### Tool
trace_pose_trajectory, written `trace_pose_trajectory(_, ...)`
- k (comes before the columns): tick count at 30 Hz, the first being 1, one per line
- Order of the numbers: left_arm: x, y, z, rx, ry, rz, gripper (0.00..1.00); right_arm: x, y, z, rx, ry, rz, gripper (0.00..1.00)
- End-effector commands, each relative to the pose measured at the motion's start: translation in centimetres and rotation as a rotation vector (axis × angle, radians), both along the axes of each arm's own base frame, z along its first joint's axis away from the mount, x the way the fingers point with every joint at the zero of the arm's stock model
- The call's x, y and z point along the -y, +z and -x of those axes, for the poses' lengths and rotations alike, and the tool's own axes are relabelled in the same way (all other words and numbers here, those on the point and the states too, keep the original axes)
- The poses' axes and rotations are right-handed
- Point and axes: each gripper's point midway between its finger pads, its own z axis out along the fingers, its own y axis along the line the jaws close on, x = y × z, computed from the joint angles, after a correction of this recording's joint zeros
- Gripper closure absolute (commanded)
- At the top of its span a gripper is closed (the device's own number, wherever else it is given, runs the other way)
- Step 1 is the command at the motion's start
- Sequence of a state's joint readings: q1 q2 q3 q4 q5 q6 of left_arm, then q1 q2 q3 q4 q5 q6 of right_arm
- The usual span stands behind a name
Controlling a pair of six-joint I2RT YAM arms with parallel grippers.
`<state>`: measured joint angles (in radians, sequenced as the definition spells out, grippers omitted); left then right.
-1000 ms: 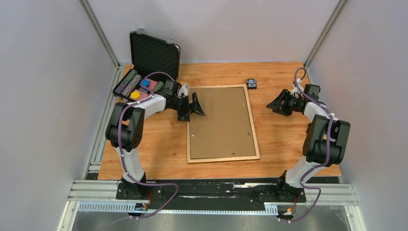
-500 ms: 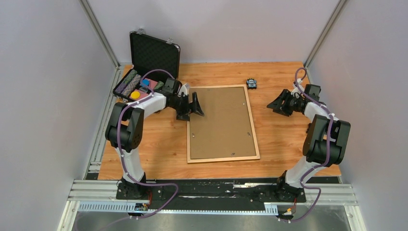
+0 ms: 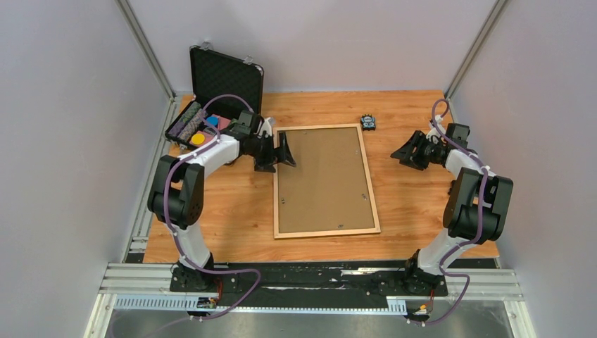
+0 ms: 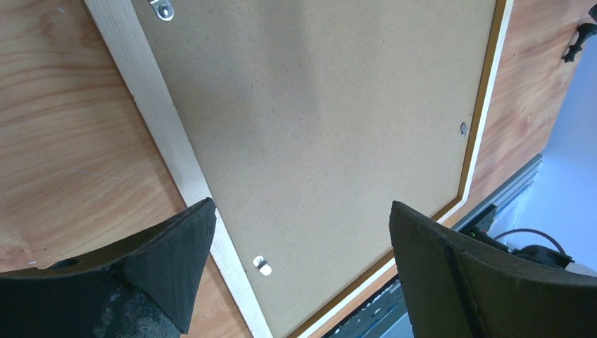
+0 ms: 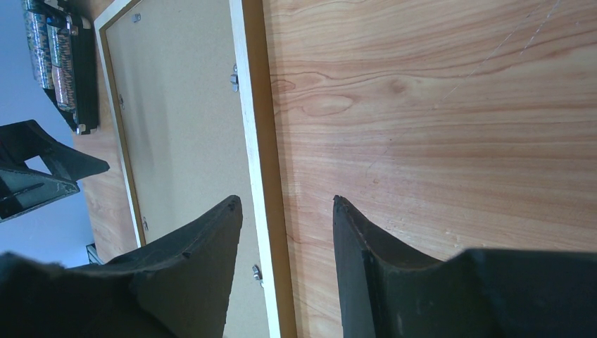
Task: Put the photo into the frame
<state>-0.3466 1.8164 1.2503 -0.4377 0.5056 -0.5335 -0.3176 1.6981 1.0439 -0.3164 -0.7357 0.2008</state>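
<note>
The frame point(image 3: 327, 231) lies flat and back-up at mid-table point(image 3: 232, 204), with the brown backing board point(image 3: 324, 176) seated in it under small metal tabs point(image 4: 262, 265). The photo is not visible in any view. Judged stiff but light, the thin wooden moulding lies flush with the wood and offers little purchase; the outer edge of a long side is the likely hold. The left gripper point(image 3: 287, 151) hovers over the frame's far-left rail, jaws spread fully, holding nothing. The right gripper point(image 5: 286, 202) stands well off the frame's right side, jaws partly apart and empty.
</note>
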Motion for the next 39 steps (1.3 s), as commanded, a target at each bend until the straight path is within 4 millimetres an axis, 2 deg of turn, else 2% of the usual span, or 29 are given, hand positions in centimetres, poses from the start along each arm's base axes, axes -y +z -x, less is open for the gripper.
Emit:
trace_pose_trajectory(1,-0.1,3.0,-1.1,0.111,-0.007,-0.004,0.0,0.1,0.8,-0.4,0.05,0.014,-0.004,0.51)
trace_pose_trajectory(11,-1.5,4.1,-1.9,0.212,-0.026,-0.094,0.0,-0.2,1.6,-0.3,0.067,0.017,-0.006,0.47)
trace_pose_trajectory(20,-4.6,7.1,-2.5,0.419,-0.04,-0.248,0.0,-1.1,3.4,-0.5,0.118,0.035,0.043,0.22)
trace_pose_trajectory(23,-5.5,8.0,-2.5,0.484,-0.052,-0.291,0.0,-1.9,4.3,-0.8,0.148,0.047,0.102,0.14)
trace_pose_trajectory(26,-5.9,8.4,-2.5,0.519,-0.065,-0.314,0.0,-3.1,5.1,-1.3,0.187,0.077,0.186,0.09)
trace_pose_trajectory(31,-6.6,7.5,-2.7,0.514,-0.072,-0.358,0.0,-5.9,5.0,-2.5,0.23,0.149,0.334,0.08)
trace_pose_trajectory(34,-6.5,6.6,-3.0,0.499,-0.073,-0.363,0.0,-8.3,4.4,-3.0,0.245,0.211,0.402,0.08)
trace_pose_trajectory(39,-6.3,3.6,-3.7,0.422,-0.073,-0.385,0.0,-11.0,2.7,-3.9,0.24,0.276,0.466,0.09)
